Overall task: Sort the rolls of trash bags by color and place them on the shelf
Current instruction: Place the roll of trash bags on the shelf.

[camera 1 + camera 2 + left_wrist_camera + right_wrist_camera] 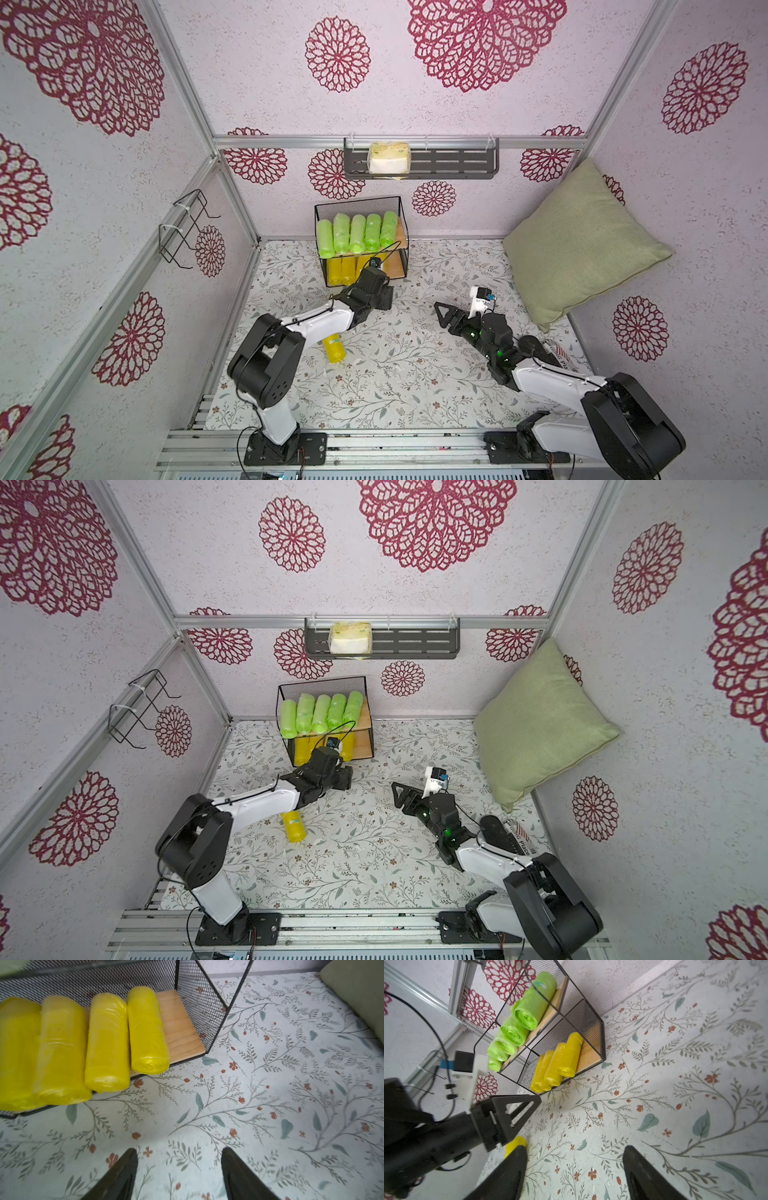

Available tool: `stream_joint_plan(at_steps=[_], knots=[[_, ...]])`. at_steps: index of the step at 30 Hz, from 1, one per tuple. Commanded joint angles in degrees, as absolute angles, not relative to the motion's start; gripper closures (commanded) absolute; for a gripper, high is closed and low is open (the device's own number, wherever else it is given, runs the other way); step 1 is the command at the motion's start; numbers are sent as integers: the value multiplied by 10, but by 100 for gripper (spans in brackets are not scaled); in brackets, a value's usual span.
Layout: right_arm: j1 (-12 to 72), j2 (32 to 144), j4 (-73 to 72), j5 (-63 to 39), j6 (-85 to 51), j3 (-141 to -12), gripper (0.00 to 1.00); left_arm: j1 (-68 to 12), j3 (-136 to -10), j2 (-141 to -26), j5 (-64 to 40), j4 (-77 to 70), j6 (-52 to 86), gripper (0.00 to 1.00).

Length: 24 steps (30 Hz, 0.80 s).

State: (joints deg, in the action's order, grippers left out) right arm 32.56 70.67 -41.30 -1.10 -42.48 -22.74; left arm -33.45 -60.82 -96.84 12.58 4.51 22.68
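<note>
Over the tabletop lies a pale cloth (pixel 415 374) printed with grey-green sprigs and small red flowers; flat, a few white specks. Pale textured walls (pixel 336 54) with big crimson lace rosettes. Aluminium frame bars (pixel 374 142) run up the corners and across the back wall.

Back centre in both top views stands the shelf (pixel 357 206), against the back wall. Five green rolls (pixel 357 232) lie side by side on its upper board. Four yellow rolls (pixel 108 1043) lie side by side on the lower board, with bare wood at one end. One loose yellow roll (pixel 333 348) lies on the cloth, lower left of centre, its upper end hidden under the left forearm (pixel 316 320).

The left gripper (pixel 179 1150) is just in front of the lower tier, jaws apart, only cloth between them. The right gripper (pixel 575 1148) is right of centre, well apart from the shelf, jaws apart, empty.

A green pillow (pixel 582 241) leans in the back right corner. A dark slotted rack (pixel 453 162) on the back wall holds a wrapped pale pack (pixel 388 158); contents unclear. A bare wire hanger (pixel 187 224) is on the left wall.

Hidden or unclear:
- A printed item (pixel 559 353) behind the right arm is mostly covered, lettering cut off.
- In the top views the left wrist blocks much of the lower tier.
- In the left wrist view the outermost yellow roll is blurred and cut by the frame edge.
</note>
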Motion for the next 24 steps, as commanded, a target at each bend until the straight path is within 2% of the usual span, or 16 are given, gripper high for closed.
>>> stream_joint_plan(at_steps=[1, 7, 11, 24], knots=[[367, 684, -342, 63, -297, -274, 23, -331, -559, -901, 154, 130, 263, 29], [406, 707, -311, 85, -237, -316, 22, -316, -490, -756, 211, 225, 296, 20], [418, 729, -307, 76, -237, -334, 22, -276, -450, -702, 185, 236, 316, 14], [435, 736, -196, 56, -268, -386, 15, -218, -404, -715, 117, 186, 359, 5]])
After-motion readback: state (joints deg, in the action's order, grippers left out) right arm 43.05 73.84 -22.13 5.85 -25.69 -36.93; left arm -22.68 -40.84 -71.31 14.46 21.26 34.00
